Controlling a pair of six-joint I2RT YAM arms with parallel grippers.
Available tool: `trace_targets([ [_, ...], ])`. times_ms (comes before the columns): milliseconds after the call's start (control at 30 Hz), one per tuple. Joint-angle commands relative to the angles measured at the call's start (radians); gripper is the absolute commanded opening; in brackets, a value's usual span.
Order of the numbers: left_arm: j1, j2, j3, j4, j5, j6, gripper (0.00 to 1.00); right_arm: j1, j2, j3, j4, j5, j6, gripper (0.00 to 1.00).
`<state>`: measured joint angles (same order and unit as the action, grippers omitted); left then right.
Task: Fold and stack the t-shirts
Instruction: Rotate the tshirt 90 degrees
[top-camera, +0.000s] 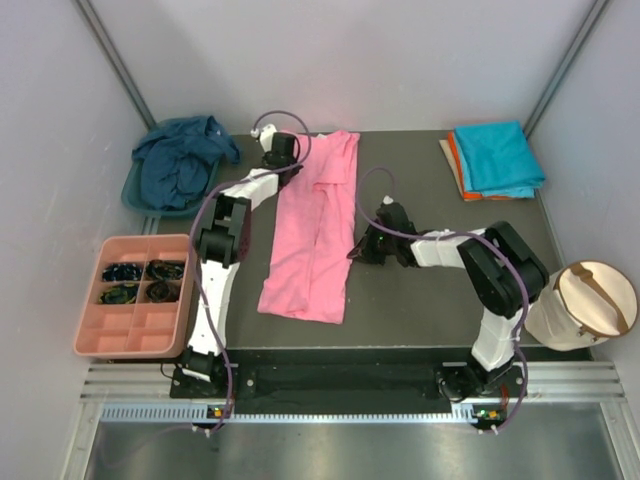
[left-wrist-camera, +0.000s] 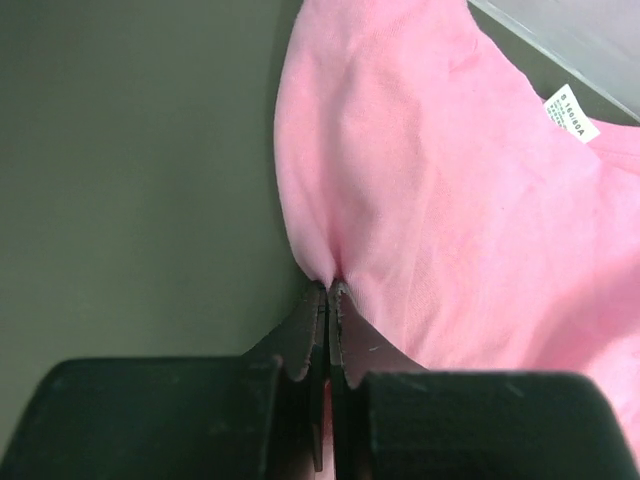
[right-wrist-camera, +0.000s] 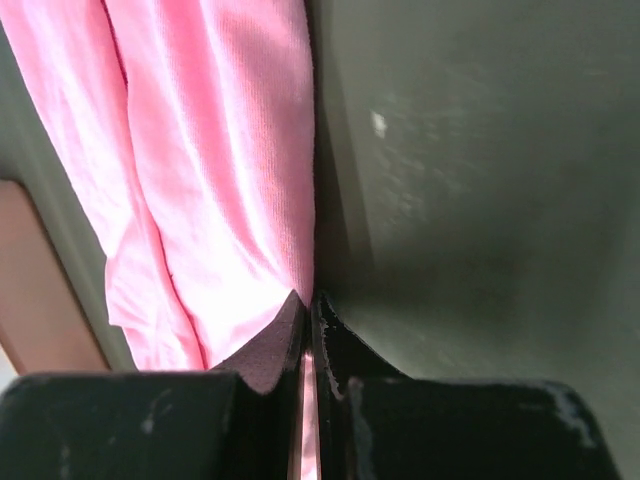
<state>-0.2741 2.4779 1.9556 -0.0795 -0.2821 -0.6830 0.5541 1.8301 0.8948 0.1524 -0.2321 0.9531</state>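
Teal basin (top-camera: 130, 195), far left, holds a crumpled navy t-shirt (top-camera: 180, 160). Salmon tray (top-camera: 90, 320), near left, has small dark items (top-camera: 145, 280) in its four far compartments, too small to identify. Pink t-shirt (top-camera: 315, 235) lies lengthwise on the table (top-camera: 420, 310). Left gripper (top-camera: 275, 158) is pinched on its far left edge, right gripper (top-camera: 362, 250) on its right edge. Folded turquoise t-shirt (top-camera: 498, 155), far right, mostly hides the orange t-shirt (top-camera: 457, 160).

Bare mat (top-camera: 420, 305) beside pink t-shirt (top-camera: 315, 230)

The left arm (top-camera: 222, 235) stretches far forward, and the left gripper (left-wrist-camera: 328, 288) sits low with its jaws pressed together on an edge of the pink t-shirt (left-wrist-camera: 450, 200). The right arm (top-camera: 500, 265) bends sharply at the elbow and reaches leftward, and the right gripper (right-wrist-camera: 308, 298) has its jaws pinched tight on the same shirt's other edge.
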Motion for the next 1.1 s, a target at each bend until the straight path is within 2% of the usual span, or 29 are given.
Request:
trace_targets([
  [0, -0.050, 0.003, -0.053, -0.097, 0.031, -0.020, 0.00, -0.040, -0.106, -0.056, -0.054, 0.051, -0.045, 0.00],
  [500, -0.152, -0.019, -0.116, -0.085, -0.026, -0.039, 0.00, -0.180, -0.376, -0.220, -0.220, 0.096, -0.160, 0.00],
  [1067, -0.128, -0.039, -0.172, -0.078, -0.062, -0.052, 0.00, -0.191, -0.404, -0.266, -0.252, 0.096, -0.180, 0.00],
])
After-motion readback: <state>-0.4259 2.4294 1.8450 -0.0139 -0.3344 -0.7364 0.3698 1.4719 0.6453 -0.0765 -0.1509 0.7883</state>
